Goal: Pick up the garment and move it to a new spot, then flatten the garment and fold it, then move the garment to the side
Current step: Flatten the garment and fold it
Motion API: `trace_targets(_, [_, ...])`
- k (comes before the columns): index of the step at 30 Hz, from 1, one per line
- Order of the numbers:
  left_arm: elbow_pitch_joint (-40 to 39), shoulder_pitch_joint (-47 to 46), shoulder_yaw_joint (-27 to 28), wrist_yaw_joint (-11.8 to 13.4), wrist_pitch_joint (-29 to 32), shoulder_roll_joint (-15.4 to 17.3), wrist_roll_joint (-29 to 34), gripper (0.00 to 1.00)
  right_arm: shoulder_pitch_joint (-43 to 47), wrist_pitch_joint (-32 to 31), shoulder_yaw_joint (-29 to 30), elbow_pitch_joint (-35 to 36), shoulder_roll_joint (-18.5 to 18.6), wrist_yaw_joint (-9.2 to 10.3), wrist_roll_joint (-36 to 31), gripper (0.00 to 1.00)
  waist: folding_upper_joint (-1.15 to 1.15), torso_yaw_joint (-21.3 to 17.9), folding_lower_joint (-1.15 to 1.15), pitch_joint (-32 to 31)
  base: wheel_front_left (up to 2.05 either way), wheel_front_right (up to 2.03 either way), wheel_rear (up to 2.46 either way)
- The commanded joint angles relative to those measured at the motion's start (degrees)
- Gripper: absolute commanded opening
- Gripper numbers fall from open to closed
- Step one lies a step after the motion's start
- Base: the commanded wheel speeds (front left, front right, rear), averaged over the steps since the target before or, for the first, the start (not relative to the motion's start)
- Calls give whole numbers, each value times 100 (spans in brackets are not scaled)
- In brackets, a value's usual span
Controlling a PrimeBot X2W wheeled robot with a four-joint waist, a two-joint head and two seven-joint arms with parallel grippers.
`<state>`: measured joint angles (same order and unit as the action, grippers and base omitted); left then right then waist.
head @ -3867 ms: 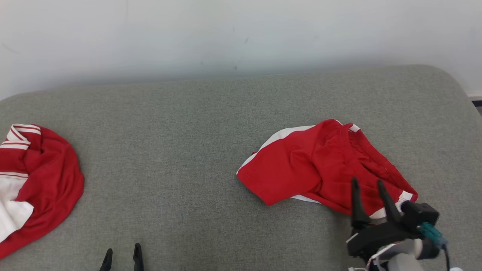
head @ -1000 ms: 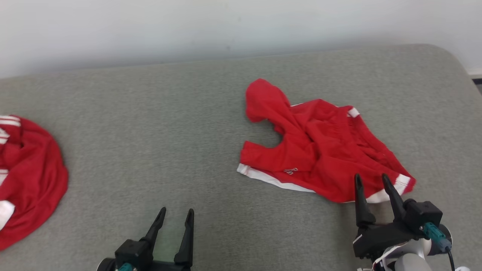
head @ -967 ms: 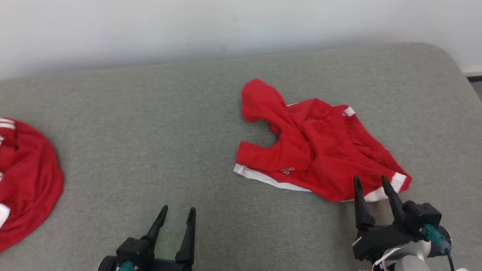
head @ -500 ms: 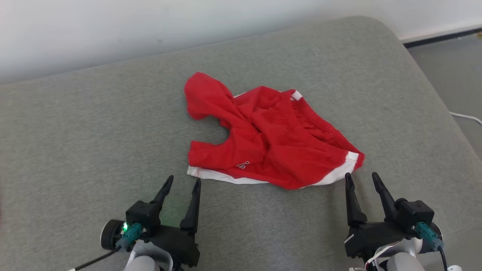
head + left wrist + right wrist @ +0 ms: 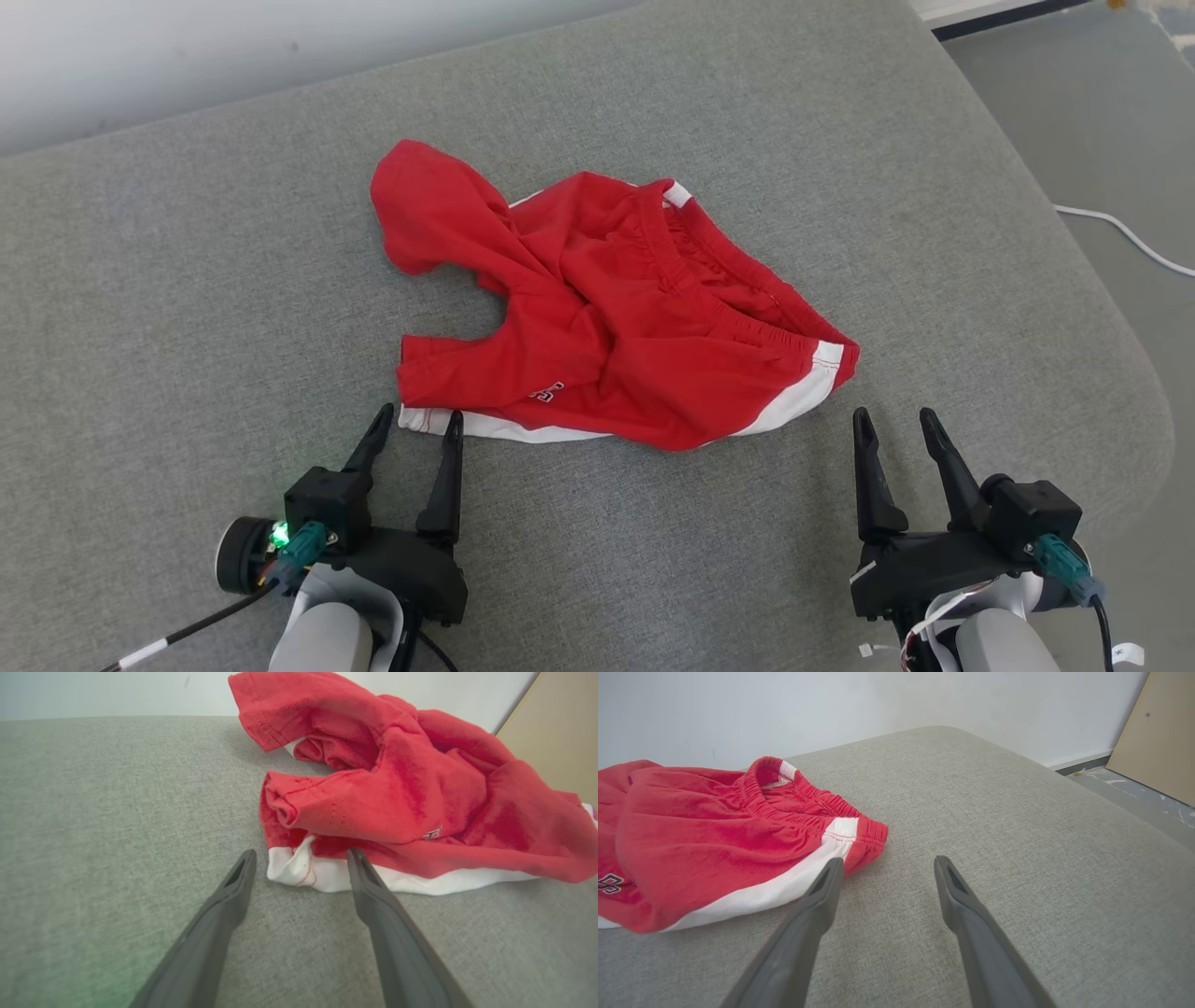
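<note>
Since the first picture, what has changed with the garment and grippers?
The red garment was opened out: one leg now lies toward the far left. The left gripper came forward to its white hem. The camera turned right. Both grippers stayed open, empty; the right gripper stays beside the waistband corner.

The garment [image 5: 607,317] is showing bright red, with a white band [image 5: 504,429] running along its edge just ahead of the left claw [image 5: 420,412] and a white stripe [image 5: 794,397] curving toward the right claw [image 5: 892,413]. A small dark-and-white printed mark [image 5: 546,393] is sitting on the red, ahead of the left claw. Both claws are showing black fingers [image 5: 446,467]. A green light [image 5: 278,535] is glowing behind the left claw, a teal plug [image 5: 1053,558] behind the right. The padded surface [image 5: 187,280] under them is showing flecked grey weave.
</note>
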<state>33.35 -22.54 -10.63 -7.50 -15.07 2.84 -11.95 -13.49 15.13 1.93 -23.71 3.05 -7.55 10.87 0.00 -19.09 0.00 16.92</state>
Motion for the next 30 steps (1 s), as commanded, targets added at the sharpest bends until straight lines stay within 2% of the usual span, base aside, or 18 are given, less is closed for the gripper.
trace_targets(1, [42, 18, 64, 6, -15, 13, 79, 85, -56, 1, -16, 13, -21, 12, 35, 100, 0, -36, 0, 59, 0, 0, 0])
trace_targets(2, [22, 59, 90, 5, -13, 14, 75, 27, -59, 1, -24, 16, -20, 12, 57, 100, 0, -20, 0, 67, 0, 0, 0])
trace_targets(4, [33, 110, 127, 6, -12, 18, 36, 0, -60, 1, -18, 12, -21, 13, 52, 100, 0, 13, 0, 61, 0, 0, 0])
trace_targets(18, [-181, 512, 6, 8, -13, 20, -121, 0, 38, 0, 16, -63, -16, 13, -14, 100, 0, 521, 0, -298, 0, 0, 0])
trace_targets(30, [-427, 1119, 848, 50, -16, 10, 34, 0, 256, 1, -19, -190, -17, 13, 62, 100, 0, 1040, 0, -878, 0, 0, 0])
